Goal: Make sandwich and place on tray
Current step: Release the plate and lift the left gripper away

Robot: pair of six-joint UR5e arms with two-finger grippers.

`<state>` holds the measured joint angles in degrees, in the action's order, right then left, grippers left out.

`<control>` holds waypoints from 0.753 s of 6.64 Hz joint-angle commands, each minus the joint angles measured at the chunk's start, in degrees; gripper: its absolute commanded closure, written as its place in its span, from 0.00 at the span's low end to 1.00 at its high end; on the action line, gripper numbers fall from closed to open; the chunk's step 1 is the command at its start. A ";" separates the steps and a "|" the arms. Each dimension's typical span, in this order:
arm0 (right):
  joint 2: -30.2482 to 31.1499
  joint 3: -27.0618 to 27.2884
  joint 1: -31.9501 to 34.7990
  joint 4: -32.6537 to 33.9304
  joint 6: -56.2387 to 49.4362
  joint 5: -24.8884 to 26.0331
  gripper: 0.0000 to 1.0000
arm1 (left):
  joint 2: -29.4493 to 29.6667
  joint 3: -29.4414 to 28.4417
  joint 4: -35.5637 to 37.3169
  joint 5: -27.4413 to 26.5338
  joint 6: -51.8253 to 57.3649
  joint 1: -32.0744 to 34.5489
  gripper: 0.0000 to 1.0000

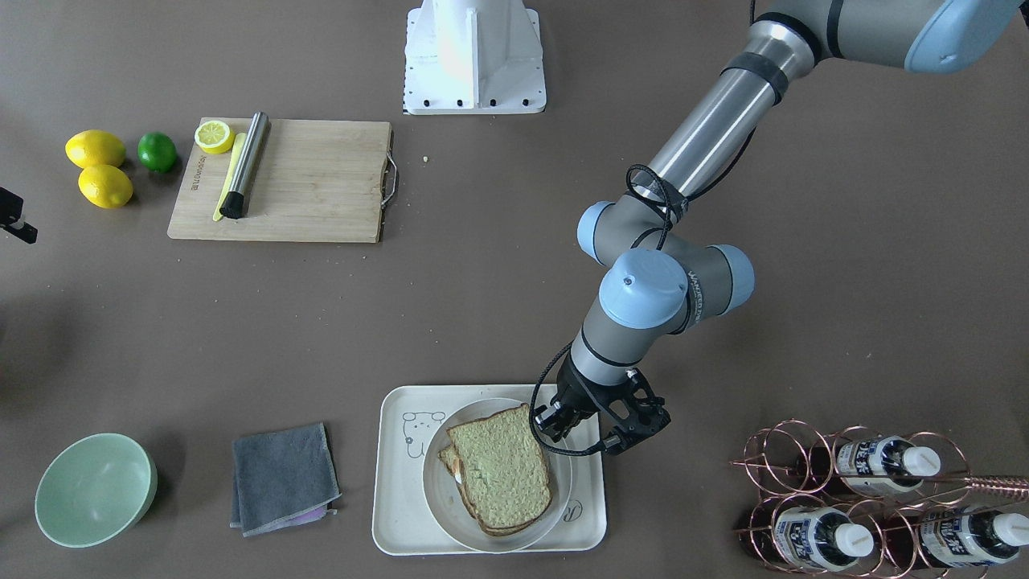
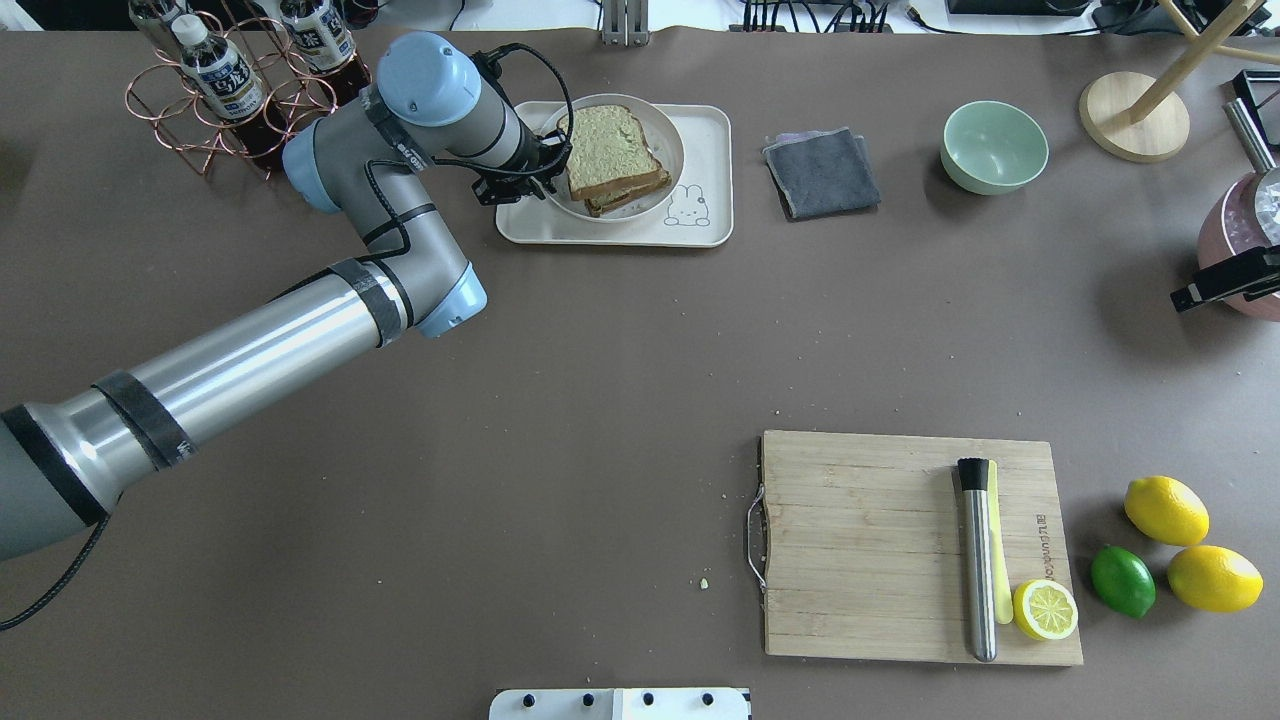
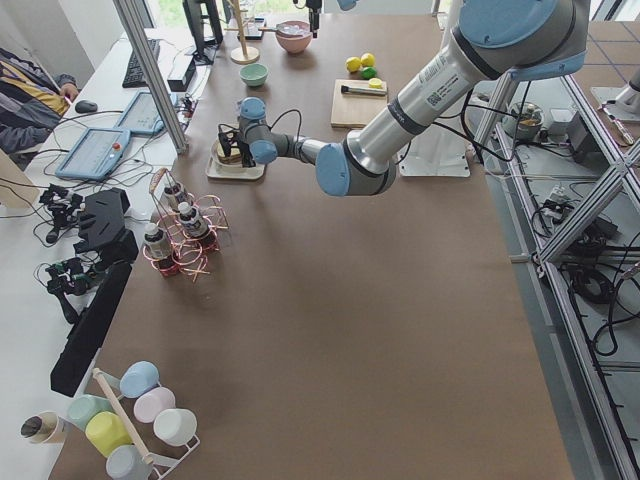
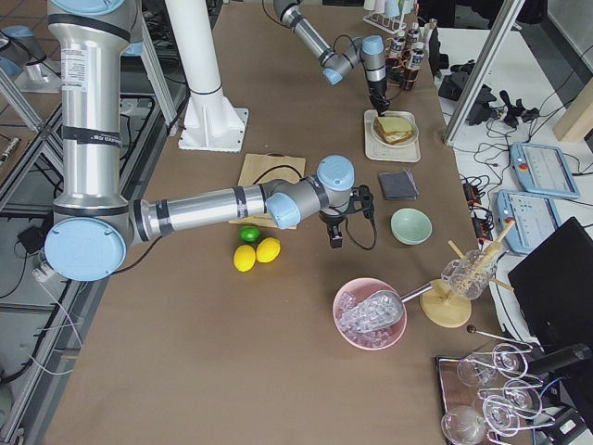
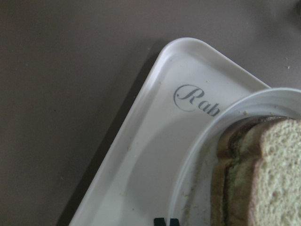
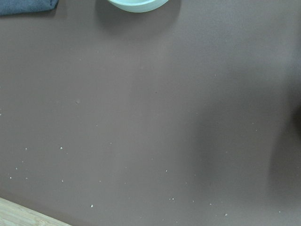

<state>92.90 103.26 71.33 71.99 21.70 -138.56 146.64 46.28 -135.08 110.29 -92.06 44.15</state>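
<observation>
The sandwich (image 1: 502,474), two bread slices with a sliver of white egg at one edge, lies on a round white plate (image 1: 434,490) that stands on the cream tray (image 1: 394,515). It also shows in the overhead view (image 2: 610,155) and the left wrist view (image 5: 263,174). My left gripper (image 1: 555,422) is low at the plate's rim beside the sandwich. In the left wrist view (image 5: 165,221) its tips are together, just outside the rim over the tray (image 5: 155,141). My right gripper (image 4: 334,232) hangs over bare table between the cutting board and the green bowl. I cannot tell whether it is open or shut.
A copper rack of bottles (image 1: 876,498) stands close to my left arm. A grey cloth (image 1: 281,478) and a green bowl (image 1: 95,489) lie on the tray's other side. A cutting board (image 1: 313,181) carries a metal rod and a half lemon, with lemons and a lime (image 1: 157,151) beside it.
</observation>
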 commanded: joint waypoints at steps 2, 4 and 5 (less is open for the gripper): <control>0.52 0.01 0.04 0.00 0.10 0.31 0.01 | -4.40 11.04 2.26 4.14 1.00 1.99 0.05; 0.62 -0.68 -0.05 -0.01 0.10 0.13 0.01 | -14.41 28.26 12.59 11.56 5.21 4.78 0.06; 0.70 -0.69 0.04 0.08 0.10 0.13 0.01 | -20.20 36.61 13.43 15.45 5.22 7.15 0.06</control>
<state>93.53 102.73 71.34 72.00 21.80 -138.39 132.77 73.14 -124.44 121.00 -87.46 48.85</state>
